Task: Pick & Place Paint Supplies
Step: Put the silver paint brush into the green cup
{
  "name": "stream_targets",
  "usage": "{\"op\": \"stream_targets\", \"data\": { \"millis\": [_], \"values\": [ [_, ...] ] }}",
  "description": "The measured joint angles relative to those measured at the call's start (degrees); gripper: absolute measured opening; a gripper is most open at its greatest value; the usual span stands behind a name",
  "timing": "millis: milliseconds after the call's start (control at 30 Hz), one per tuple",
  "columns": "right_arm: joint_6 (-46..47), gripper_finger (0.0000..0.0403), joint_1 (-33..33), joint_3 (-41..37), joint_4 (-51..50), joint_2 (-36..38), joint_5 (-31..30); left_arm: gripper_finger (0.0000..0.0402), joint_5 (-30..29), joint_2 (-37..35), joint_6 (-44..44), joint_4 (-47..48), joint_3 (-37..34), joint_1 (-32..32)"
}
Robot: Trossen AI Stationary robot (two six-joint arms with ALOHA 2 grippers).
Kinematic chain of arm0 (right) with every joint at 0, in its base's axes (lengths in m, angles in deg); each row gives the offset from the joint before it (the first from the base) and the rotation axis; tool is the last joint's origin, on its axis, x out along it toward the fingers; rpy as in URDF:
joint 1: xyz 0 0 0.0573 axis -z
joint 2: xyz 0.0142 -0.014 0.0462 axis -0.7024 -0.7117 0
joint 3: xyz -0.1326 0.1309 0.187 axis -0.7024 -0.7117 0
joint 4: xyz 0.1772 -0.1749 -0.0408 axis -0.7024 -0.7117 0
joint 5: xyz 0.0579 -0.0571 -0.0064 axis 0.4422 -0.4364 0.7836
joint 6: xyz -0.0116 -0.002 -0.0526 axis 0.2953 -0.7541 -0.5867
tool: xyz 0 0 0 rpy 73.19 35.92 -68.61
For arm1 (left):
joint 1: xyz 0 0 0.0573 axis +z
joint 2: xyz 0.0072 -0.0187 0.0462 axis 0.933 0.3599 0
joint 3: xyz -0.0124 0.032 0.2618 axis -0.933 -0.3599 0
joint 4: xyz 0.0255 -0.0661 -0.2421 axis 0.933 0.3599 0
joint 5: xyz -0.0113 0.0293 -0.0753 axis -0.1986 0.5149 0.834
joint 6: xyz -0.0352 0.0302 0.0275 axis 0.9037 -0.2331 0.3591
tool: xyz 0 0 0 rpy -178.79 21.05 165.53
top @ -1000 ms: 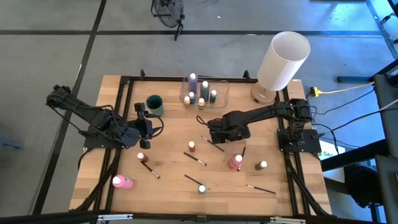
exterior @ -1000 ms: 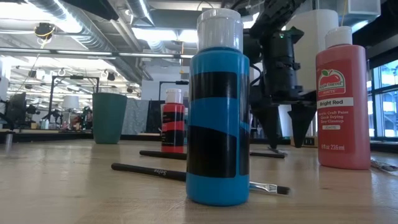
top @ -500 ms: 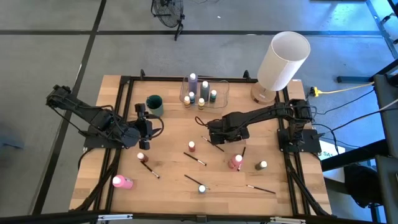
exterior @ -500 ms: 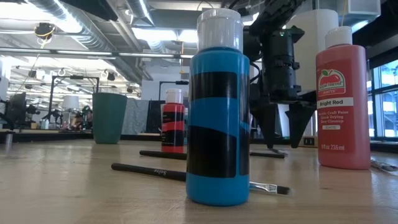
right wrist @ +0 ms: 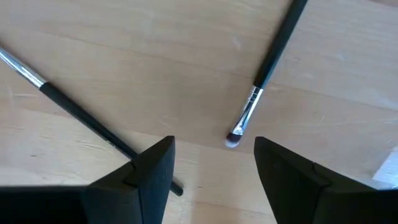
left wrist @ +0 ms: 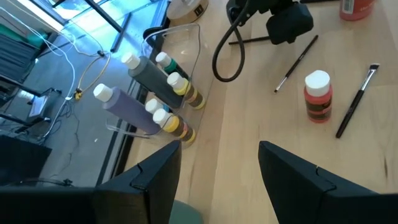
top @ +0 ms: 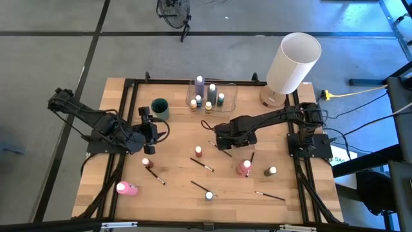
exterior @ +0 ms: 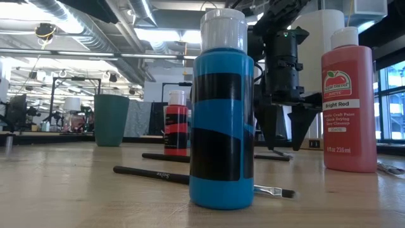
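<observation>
Brushes and bottles lie scattered across the wooden counter [top: 180, 187], so let's work from the lower edge of the high view upward. Near the bottom sits a blue bottle [top: 208, 195] with a thin brush [top: 199, 187] just beside it; in the low view that same bottle fills the middle of the frame. Lower left, a pink bottle [top: 126, 188] stands upright. Lower right, another brush [top: 270, 196] lies flat, with a small pale-capped bottle [top: 271, 171] above it and the big red bottle [top: 243, 168] to its left.

Moving up to mid-frame: a small reddish bottle [top: 198, 151] stands upright, a brush [top: 201, 164] just below it. The right end effector [top: 219, 143] hangs low over the counter at centre, jaws apart and holding nothing. Its wrist view shows a dark-handled paintbrush [right wrist: 268, 62] lying between and beyond the fingers, bristles touching the wood, with a second brush [right wrist: 81, 115] off to the side.

On the left, the left end effector [top: 149, 132] waits above a small bottle [top: 146, 162], also parted and empty.

Toward the top edge, a clear container [top: 212, 96] holds several upright bottles, a dark green cup [top: 159, 107] stands to its left, and a tall white cylinder [top: 293, 61] rises at upper right.
</observation>
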State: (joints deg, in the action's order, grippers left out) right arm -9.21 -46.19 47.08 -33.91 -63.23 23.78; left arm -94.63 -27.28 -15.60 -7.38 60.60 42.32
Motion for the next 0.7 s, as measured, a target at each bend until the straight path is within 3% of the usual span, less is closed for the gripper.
{"op": "stream_targets", "data": {
  "millis": [700],
  "values": [
    [-1.51,0.0224,-0.07,0.04,0.09,-1.17,-1.81,0.021,1.55,0.0,-0.02,0.02,0.0,-0.02]
  ]
}}
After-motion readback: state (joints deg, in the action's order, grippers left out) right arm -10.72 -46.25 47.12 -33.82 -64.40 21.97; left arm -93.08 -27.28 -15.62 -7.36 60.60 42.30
